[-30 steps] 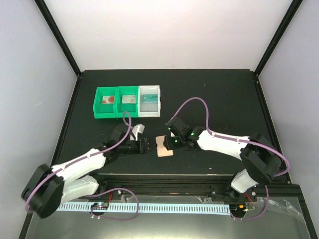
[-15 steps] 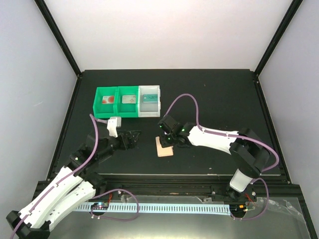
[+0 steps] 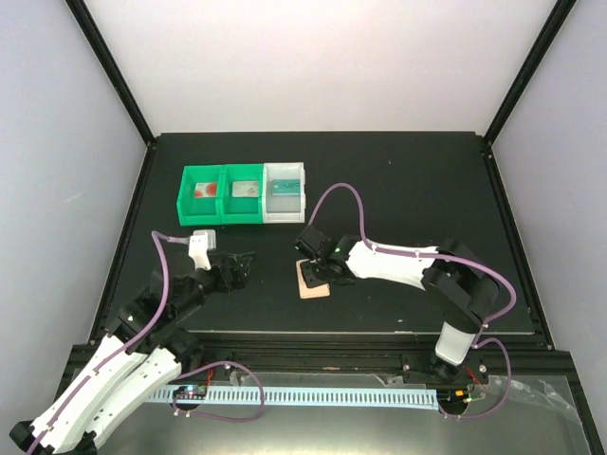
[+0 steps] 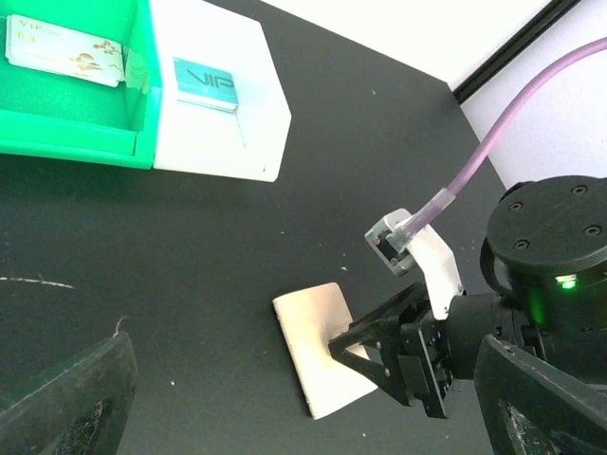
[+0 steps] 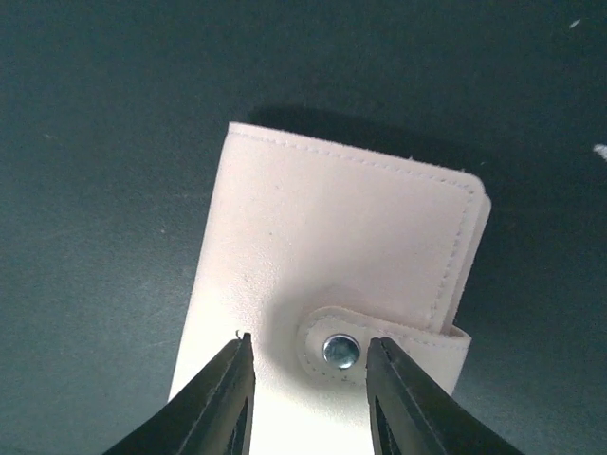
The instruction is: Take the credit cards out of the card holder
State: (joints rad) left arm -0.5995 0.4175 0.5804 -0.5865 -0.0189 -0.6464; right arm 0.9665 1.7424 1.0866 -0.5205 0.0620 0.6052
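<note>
The card holder (image 3: 317, 288) lies closed and flat on the black table, its snap tab fastened (image 5: 343, 350); it also shows in the left wrist view (image 4: 308, 327). My right gripper (image 3: 310, 269) hangs just over it, jaws a little apart, one finger on each side of the snap tab (image 5: 308, 368). It holds nothing. My left gripper (image 3: 245, 265) is wide open and empty, well to the left of the holder. A red-pink card (image 3: 202, 190), a grey card (image 3: 246, 189) and a teal card (image 3: 282, 188) each lie in a bin at the back.
Two green bins (image 3: 211, 210) and a white bin (image 3: 285, 214) stand in a row behind the holder. The right arm's purple cable (image 3: 341, 194) arcs over the middle of the table.
My left arm has drawn back to the left, away from the card holder. My right gripper has come a little lower over the holder's snap tab. The holder has stayed put.
</note>
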